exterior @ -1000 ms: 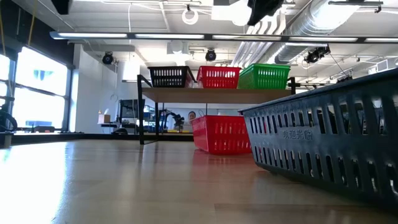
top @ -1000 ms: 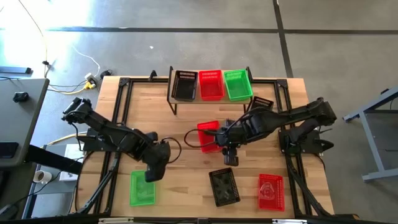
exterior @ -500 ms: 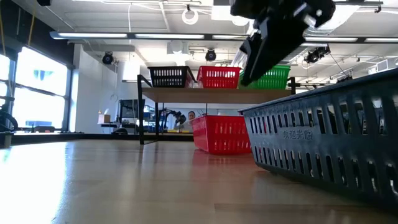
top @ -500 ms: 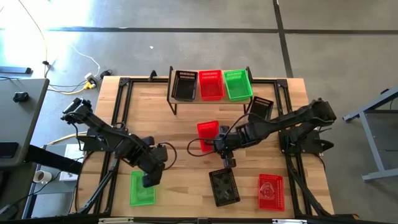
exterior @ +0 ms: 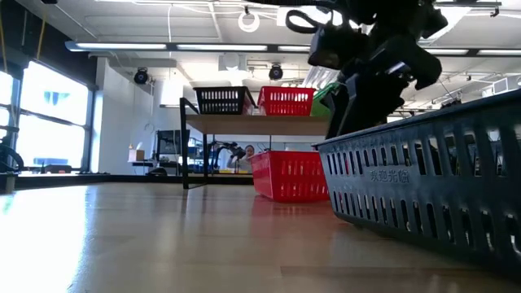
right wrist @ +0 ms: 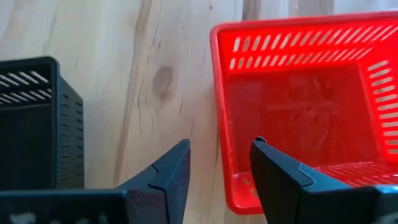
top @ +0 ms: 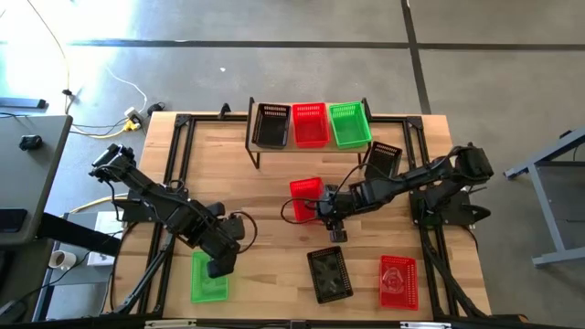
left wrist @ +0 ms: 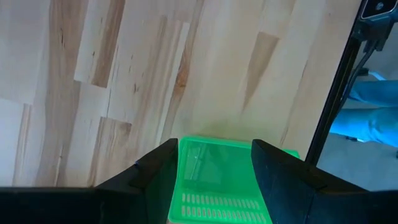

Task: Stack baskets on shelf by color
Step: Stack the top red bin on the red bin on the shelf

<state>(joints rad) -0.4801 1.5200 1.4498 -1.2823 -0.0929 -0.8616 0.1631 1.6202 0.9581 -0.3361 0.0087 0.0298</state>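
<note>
High view gives you the whole layout: the shelf stands at the far edge of the counter, carrying a black basket, a red basket and a green basket side by side.

Your left tool hangs over the near-left part of the counter, above the far end of a loose green basket. In the left wrist view its fingers stand apart, both well above that basket, and they do not touch it.

Your right tool sits mid-counter between a loose red basket and a loose black basket. Its fingers are spread in the right wrist view and grip nothing; one finger lies over the red basket's rim, the other over bare wood.

Another red basket rests at the near-right corner, and another black one lies right of the shelf.
</note>
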